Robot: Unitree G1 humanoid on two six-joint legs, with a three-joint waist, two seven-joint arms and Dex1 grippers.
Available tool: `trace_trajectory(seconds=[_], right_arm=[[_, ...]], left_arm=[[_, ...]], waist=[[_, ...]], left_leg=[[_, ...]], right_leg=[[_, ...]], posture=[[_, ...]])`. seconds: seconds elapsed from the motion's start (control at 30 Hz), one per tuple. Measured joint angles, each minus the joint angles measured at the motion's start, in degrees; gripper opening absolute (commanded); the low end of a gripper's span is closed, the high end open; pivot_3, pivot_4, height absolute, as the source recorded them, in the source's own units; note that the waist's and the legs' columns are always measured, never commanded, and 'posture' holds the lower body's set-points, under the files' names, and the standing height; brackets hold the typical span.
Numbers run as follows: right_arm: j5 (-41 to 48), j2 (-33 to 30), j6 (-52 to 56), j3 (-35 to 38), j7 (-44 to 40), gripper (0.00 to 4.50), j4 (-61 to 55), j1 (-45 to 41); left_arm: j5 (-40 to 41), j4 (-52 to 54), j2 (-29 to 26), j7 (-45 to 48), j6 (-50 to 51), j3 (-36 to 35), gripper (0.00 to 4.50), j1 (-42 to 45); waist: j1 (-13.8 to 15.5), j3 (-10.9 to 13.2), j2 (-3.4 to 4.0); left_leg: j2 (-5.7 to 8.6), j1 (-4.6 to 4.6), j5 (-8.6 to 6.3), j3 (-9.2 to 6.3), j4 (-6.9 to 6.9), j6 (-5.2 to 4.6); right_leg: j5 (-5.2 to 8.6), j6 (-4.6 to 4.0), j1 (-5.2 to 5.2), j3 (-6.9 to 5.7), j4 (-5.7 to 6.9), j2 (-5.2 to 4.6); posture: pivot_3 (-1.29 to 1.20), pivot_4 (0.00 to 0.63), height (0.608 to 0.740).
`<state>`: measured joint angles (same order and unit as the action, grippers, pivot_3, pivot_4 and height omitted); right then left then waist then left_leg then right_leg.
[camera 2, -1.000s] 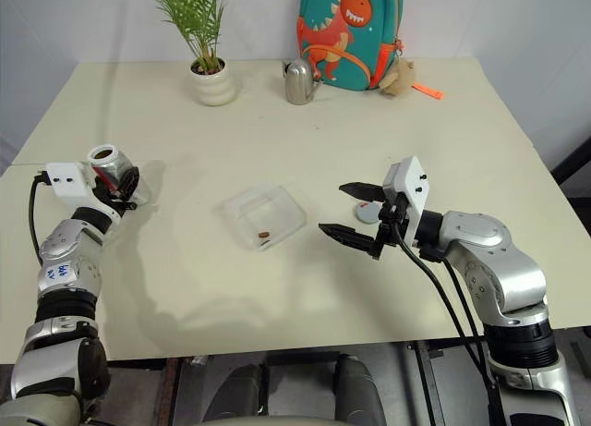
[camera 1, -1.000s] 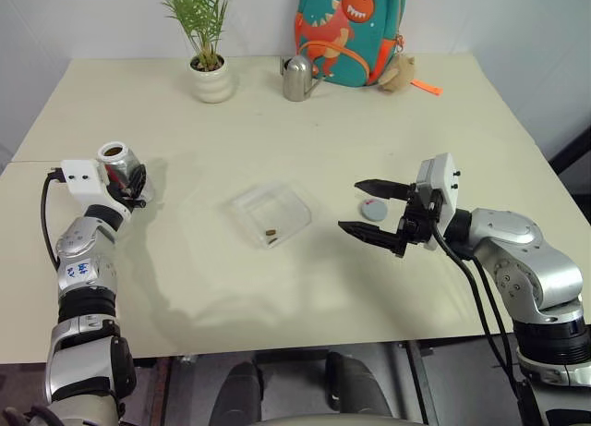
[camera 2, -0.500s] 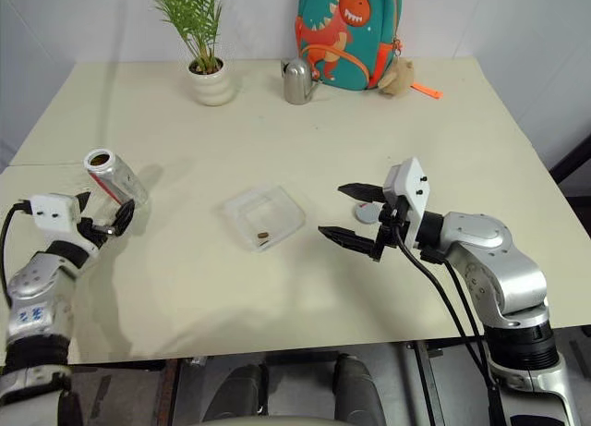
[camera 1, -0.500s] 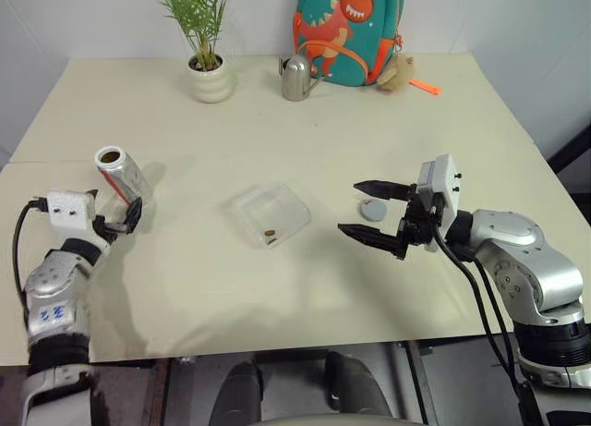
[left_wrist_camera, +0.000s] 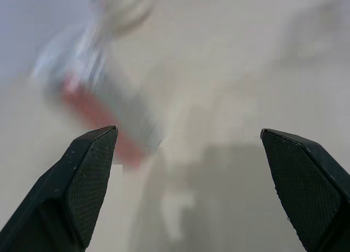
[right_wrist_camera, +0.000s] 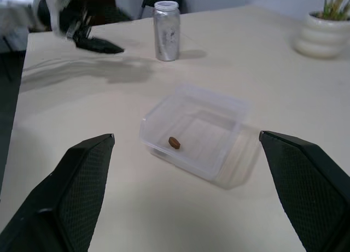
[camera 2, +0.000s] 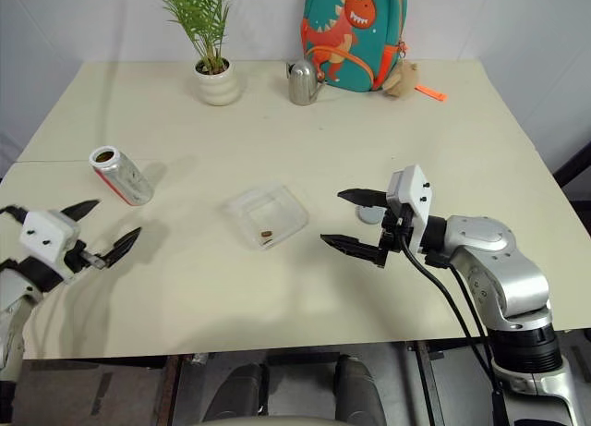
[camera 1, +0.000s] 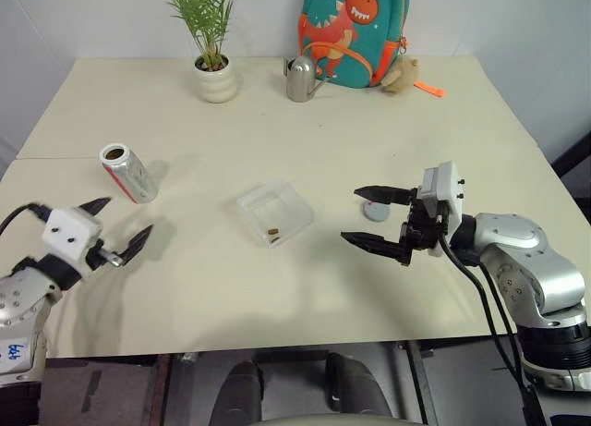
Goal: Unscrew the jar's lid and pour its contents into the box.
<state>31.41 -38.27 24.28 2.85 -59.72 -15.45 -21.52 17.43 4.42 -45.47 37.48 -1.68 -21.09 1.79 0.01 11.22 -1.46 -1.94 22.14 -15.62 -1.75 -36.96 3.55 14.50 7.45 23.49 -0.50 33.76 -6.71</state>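
Jar stands free beyond the spread left gripper; lid and box lie by the right one.

The left gripper (camera 1: pixel 118 225), fingers wide apart and holding nothing, points at the jar (camera 1: pixel 127 172), which stands apart ahead of it, open-topped, its long axis roughly upright. The right gripper (camera 1: pixel 376 217), also spread and empty, has the grey lid (camera 1: pixel 375 211) just behind its fingers and the clear box (camera 1: pixel 274 213) near ahead, with a brown piece (camera 1: pixel 274 231) inside. The pouring looks done.
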Motion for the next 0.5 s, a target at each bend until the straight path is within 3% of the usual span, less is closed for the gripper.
trace_trajectory(seconds=[0.23,0.5], right_arm=[[-0.8,-4.0,-3.4,2.9,-3.0,4.50,4.3,1.0],[-0.6,-4.8,-2.9,6.8,-1.4,4.50,3.3,6.4]], left_arm=[[3.9,2.9,0.2,10.0,2.0,6.5,4.46,4.8],[5.3,1.0,1.9,15.2,2.2,9.2,4.46,9.0]], waist=[[-0.3,0.0,0.02],[-0.1,0.0,0.02]], left_leg=[[-0.08,-0.04,-0.08,0.12,0.02,-0.14],[-0.14,-0.02,-0.09,0.13,-0.02,-0.17]], right_leg=[[-0.16,0.31,0.08,0.02,0.05,0.06],[-0.15,0.30,0.07,0.02,0.01,0.10]], posture=[[0.00,0.150,0.740],[0.00,0.150,0.740]])
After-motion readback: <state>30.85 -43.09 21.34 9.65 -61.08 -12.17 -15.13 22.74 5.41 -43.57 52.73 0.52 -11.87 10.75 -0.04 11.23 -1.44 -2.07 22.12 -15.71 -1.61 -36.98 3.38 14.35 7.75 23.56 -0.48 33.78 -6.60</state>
